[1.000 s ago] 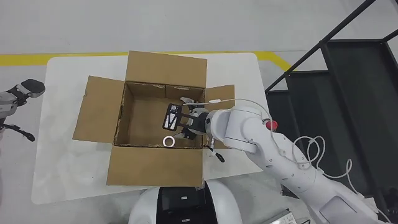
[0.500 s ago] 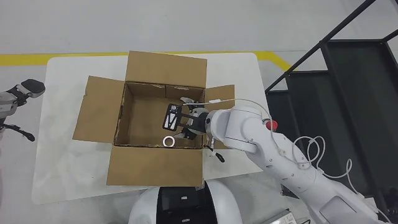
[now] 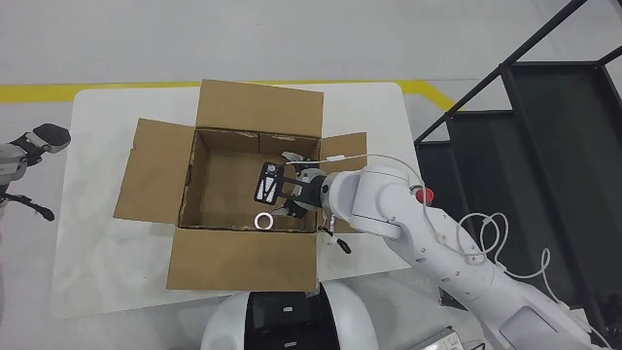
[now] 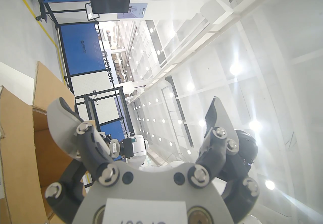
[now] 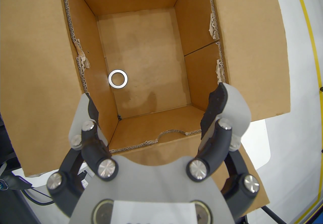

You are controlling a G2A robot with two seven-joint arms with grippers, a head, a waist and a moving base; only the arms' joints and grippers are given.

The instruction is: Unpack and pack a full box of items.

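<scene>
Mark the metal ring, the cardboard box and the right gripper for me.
metal ring (image 5: 110, 79): right wrist view, on the ring's flat band.
cardboard box (image 5: 143, 58): right wrist view, on the bare floor inside.
right gripper (image 5: 154, 93): right wrist view, midway between its open fingertips.

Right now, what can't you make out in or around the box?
Top view: box floor under the right claw, hidden by that arm.
Left wrist view: box interior, hidden by its own wall; the left claw faces the ceiling.
Right wrist view: ring thickness, too small.
Top view: table beneath the flaps, covered.
</scene>
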